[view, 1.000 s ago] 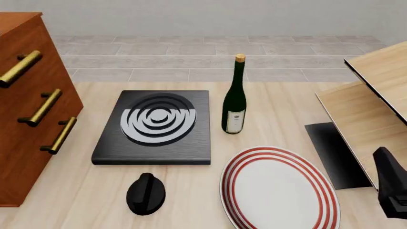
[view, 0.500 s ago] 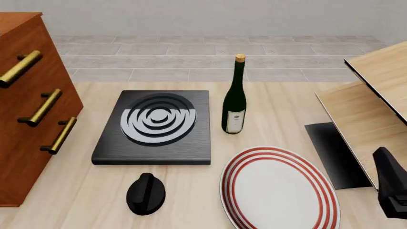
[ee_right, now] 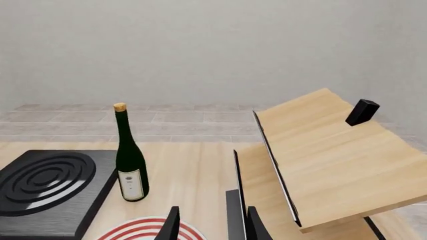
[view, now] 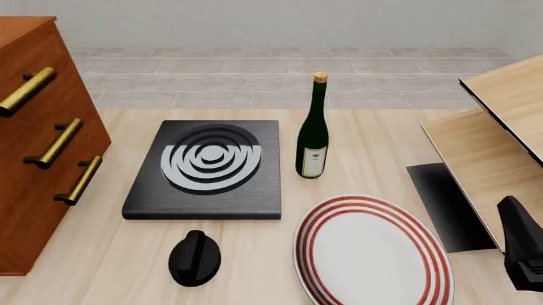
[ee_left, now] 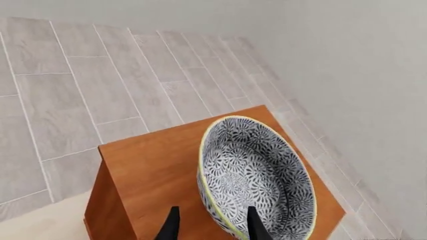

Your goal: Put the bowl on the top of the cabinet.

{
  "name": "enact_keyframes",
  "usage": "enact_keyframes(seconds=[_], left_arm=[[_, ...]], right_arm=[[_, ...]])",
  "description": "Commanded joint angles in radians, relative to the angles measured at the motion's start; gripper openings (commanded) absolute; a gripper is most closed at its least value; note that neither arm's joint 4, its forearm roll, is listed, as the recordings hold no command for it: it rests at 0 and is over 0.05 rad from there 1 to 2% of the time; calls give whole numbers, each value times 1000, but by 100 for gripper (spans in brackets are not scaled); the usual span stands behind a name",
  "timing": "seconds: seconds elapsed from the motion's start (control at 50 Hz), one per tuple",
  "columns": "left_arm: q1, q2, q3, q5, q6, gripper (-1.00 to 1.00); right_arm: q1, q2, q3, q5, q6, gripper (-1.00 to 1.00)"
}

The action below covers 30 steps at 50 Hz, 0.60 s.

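Note:
The bowl (ee_left: 257,180), black-and-white patterned inside with a thin yellow rim, rests on the flat top of the reddish-brown cabinet (ee_left: 153,170). My left gripper (ee_left: 212,227) is open, its two dark fingertips straddling the bowl's near rim with gaps on either side. In the front view only the cabinet's drawer front with brass handles (view: 34,159) and a corner of its top show at the far left; the bowl and the left gripper are out of frame. My right gripper (ee_right: 213,225) is open and holds nothing; its dark arm (view: 524,248) sits low at the right edge.
On the table stand a black hob slab with grey rings (view: 208,168), a green wine bottle (view: 313,130), a large white plate with red rings (view: 373,251) and a black knob (view: 194,257). Pale wood panels (view: 492,140) over a dark base (view: 446,203) fill the right side.

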Motion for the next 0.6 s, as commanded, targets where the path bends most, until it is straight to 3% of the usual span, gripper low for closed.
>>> enact_keyframes(seconds=[0.02,0.6], left_arm=[[-11,-29,9,-3,9,100],[-30,-111,1,20,-27,100]], right_arm=[[0,0,0,0,0,100],[0,0,0,0,0,100]])
